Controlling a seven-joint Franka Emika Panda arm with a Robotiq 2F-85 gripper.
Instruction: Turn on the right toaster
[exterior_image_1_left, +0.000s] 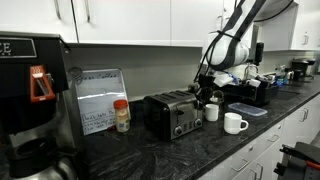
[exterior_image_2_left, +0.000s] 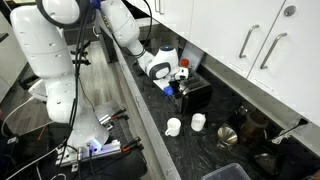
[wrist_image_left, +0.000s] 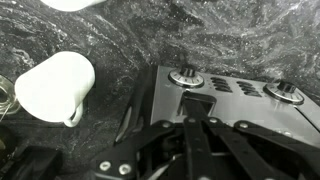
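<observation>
In an exterior view, the right toaster (exterior_image_1_left: 172, 115) stands on the dark stone counter (exterior_image_1_left: 150, 160) with its silver lever face turned toward the counter's front edge. The gripper (exterior_image_1_left: 203, 92) hangs just above the toaster's end, on the side where two white mugs (exterior_image_1_left: 211, 112) (exterior_image_1_left: 235, 122) stand. That placement suits a downward push on a lever. A spice jar (exterior_image_1_left: 121, 115) stands on the toaster's opposite side, clear of the work.

In an exterior view from above, the gripper (exterior_image_2_left: 178, 88) is over the toaster (exterior_image_2_left: 196, 96), which sits against the wall under the cabinets. The mugs (exterior_image_2_left: 173, 126) (exterior_image_2_left: 198, 121) sit in front of the toaster, toward the counter edge.

In the wrist view, the toaster (wrist_image_left: 230, 100) fills the middle, with a knob (wrist_image_left: 185, 77) and a lever slot directly below the gripper (wrist_image_left: 195, 122). The fingers appear drawn together and hold nothing, probably so the tip can serve as one blunt pusher. One mug (wrist_image_left: 55, 88) lies just beside the toaster. The lever looks not yet pressed, though the dim picture leaves this uncertain.
</observation>
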